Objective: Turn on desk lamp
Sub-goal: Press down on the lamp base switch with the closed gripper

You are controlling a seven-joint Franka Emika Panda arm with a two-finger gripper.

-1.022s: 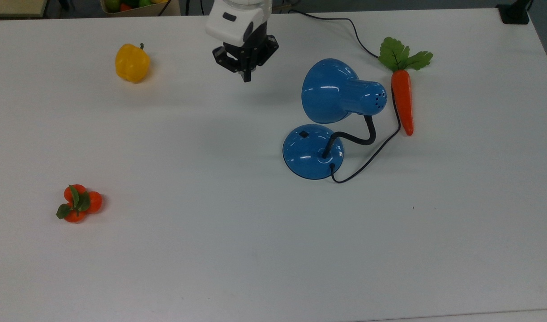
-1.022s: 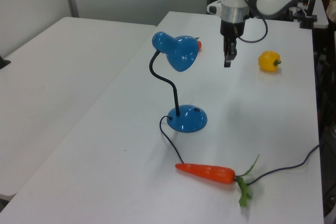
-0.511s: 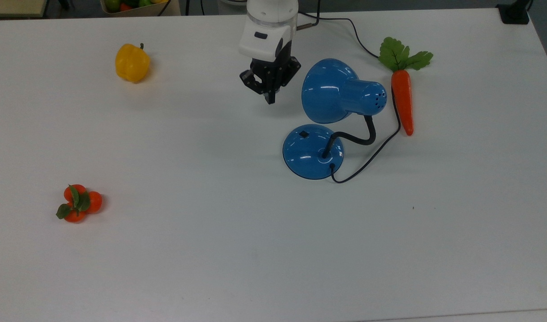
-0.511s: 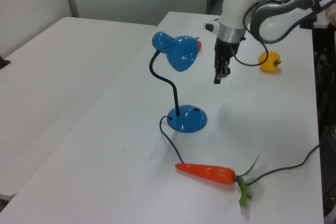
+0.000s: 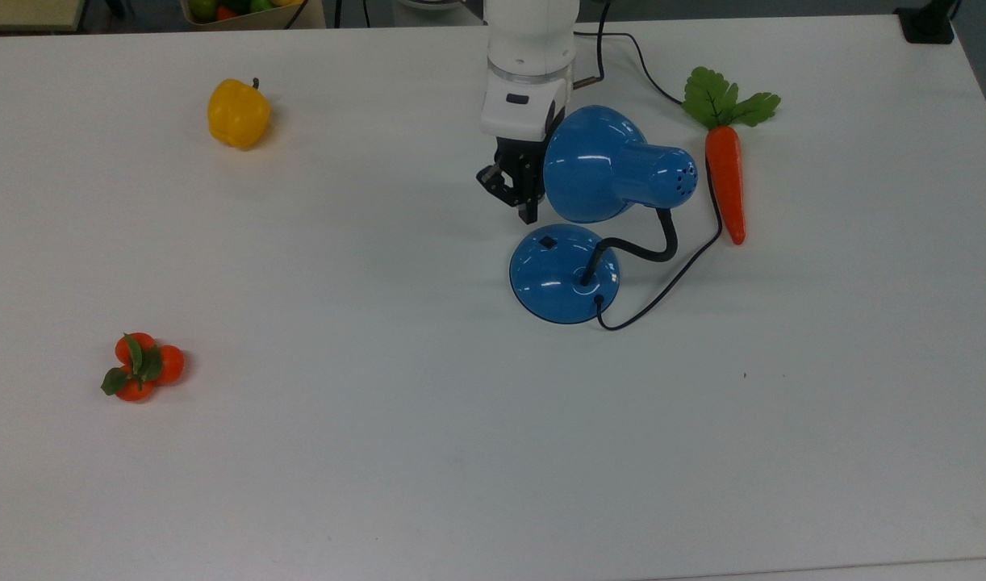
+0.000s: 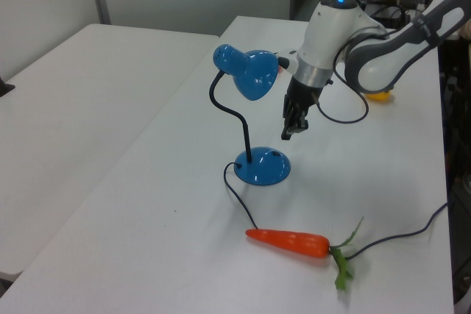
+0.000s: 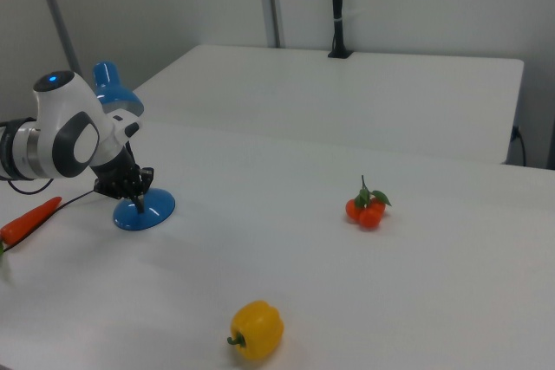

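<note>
The desk lamp (image 5: 578,234) stood toward the far right part of the counter (image 5: 380,452) in the top view, its round base (image 5: 564,274) flat on the surface, its dome shade (image 5: 590,165) hanging over the base's far side, and its cord (image 5: 670,282) looping off toward the carrot (image 5: 724,181) near the right edge. The small black switch (image 5: 548,241) sat on the base's upper left shoulder in the top view, bare and unpressed as far as I could judge; no glow came from the shade.

The tool (image 5: 528,211) hung just beside the shade's rim, above and a little short of the switch, its fingers pressed together into a single narrow tip pointing down. In the left view the tool (image 6: 288,131) was plainly above the base, apart from it.

To my eye the step in hand was the approach to the switch. Doing it well called for sliding the tip a touch nearer the switch while keeping clear of the shade, since a knock there could swing the bendy neck (image 5: 646,246). Then a straight, slow descent onto the switch's centre, with light pressure: the base is glossy and curved, so an off-centre push might skid off or tip the lamp.

The yellow pepper (image 5: 237,113) and the tomatoes (image 5: 142,367) lay well apart, out of the way.
</note>
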